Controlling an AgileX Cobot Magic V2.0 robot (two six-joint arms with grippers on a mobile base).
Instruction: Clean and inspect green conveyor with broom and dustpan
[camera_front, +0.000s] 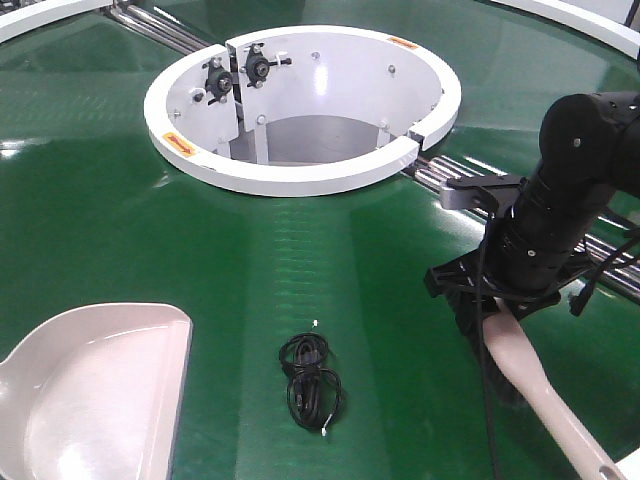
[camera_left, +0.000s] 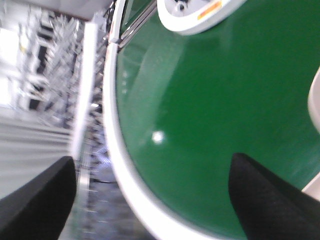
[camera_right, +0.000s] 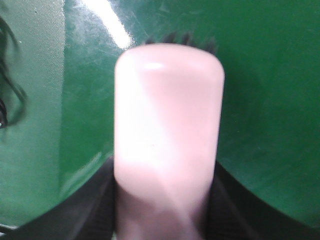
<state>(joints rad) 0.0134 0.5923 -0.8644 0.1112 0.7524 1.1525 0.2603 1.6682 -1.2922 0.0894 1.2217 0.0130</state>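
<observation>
**Green belt, broom in the right gripper, dustpan waiting**

*Exterior front-facing view.* Glossy green conveyor (camera_front: 380, 250) fills the frame, curving around a white hub ring (camera_front: 300, 180) at 12 o'clock, with silver rollers (camera_front: 450, 175) showing at the seam toward 2 o'clock. The dustpan (camera_front: 100, 390) lies flat at 8 o'clock with its mouth toward the belt's middle, probably placed to receive sweepings. A tangled black cable (camera_front: 312, 378), the evident debris, sits at 6 o'clock just beside the pan. At 4 o'clock the right gripper (camera_front: 500, 300) is clamped down on the broom (camera_front: 545, 395), whose handle trails toward 5 o'clock. The head meets the belt on the far side of the cable from the pan, which suits a sweep toward 9 o'clock.

*Left wrist-mounted view.* The left gripper (camera_left: 155, 200) is spread wide and empty, with dark fingers (camera_left: 265, 200) at 5 and 7 o'clock. It hangs over the belt next to the white outer rim (camera_left: 120, 165). A sliver of dustpan (camera_left: 316, 100) shows at 3 o'clock, so the pan is near but not held.

*Right wrist-mounted view.* The broom's pale back (camera_right: 167, 135) fills the centre, pinched between the jaws at 6 o'clock. Its bristles (camera_right: 180, 39) fringe the top at 12 o'clock, against the belt. The cable (camera_right: 10, 100) lies at 9 o'clock.
</observation>
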